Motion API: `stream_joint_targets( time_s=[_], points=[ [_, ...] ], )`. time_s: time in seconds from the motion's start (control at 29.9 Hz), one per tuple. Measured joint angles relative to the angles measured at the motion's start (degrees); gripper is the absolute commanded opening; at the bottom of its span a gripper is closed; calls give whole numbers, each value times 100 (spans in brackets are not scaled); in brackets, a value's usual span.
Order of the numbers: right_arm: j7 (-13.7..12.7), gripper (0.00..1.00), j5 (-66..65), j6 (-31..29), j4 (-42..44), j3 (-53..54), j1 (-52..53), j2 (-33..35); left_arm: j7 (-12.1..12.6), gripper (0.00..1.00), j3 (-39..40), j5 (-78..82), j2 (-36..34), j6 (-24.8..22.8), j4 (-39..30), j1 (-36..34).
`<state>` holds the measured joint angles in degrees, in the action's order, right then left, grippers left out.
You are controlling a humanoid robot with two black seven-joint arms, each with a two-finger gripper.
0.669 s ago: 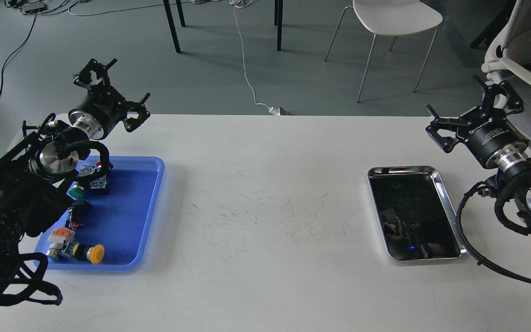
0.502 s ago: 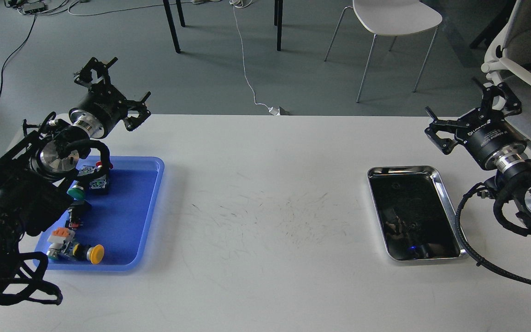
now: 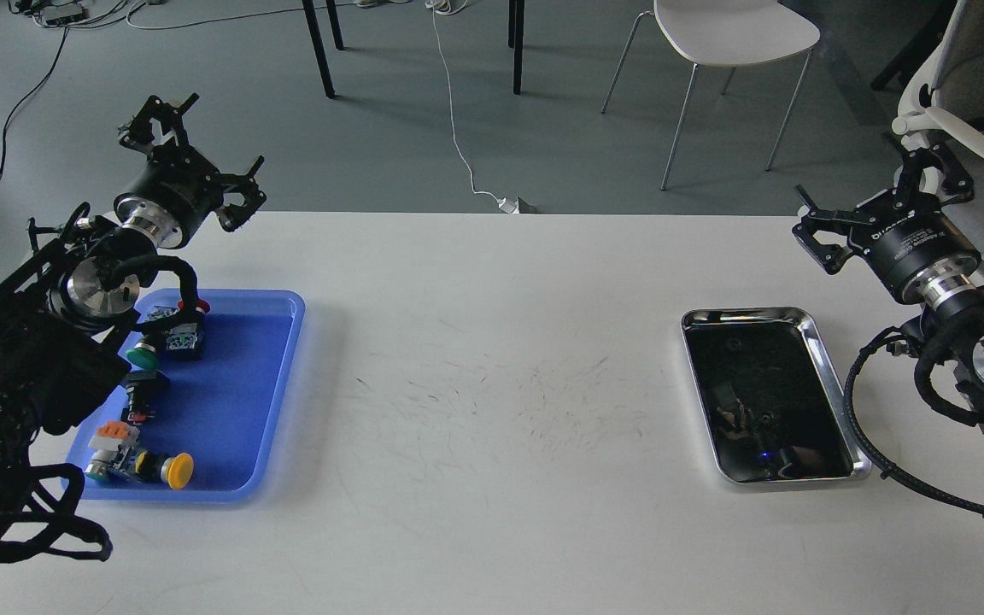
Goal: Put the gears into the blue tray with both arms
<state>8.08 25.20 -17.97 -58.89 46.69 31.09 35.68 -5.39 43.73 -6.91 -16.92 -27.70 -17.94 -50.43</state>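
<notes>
The blue tray (image 3: 240, 389) lies at the table's left side and holds several coloured push-button switches. My left gripper (image 3: 195, 154) hangs open and empty above the tray's far edge, raised off the table. My right gripper (image 3: 878, 207) is open and empty too, in the air behind the right corner of the steel tray (image 3: 812, 337). On that tray's dark inside I make out faint small round shapes (image 3: 734, 344) that may be gears. They are too dark to tell for sure. No gear shows in the blue tray.
A green button (image 3: 143, 357), a yellow button (image 3: 176, 470) and a red one (image 3: 195, 305) sit along the blue tray's left half, partly under my left arm. White chairs (image 3: 731, 30) stand on the floor beyond the table's far edge.
</notes>
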Motion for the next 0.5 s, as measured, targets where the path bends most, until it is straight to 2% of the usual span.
stream_joint_targets(
  time_s=[0.2,0.5],
  points=[
    [5,99,-26,-57,36,-68,30,-8,-14,100,-59,14,14,86,-4,66],
    [45,99,-769,-71,-75,-325,110,221,18,100,-113,57,-26,24,-53,76]
  ],
)
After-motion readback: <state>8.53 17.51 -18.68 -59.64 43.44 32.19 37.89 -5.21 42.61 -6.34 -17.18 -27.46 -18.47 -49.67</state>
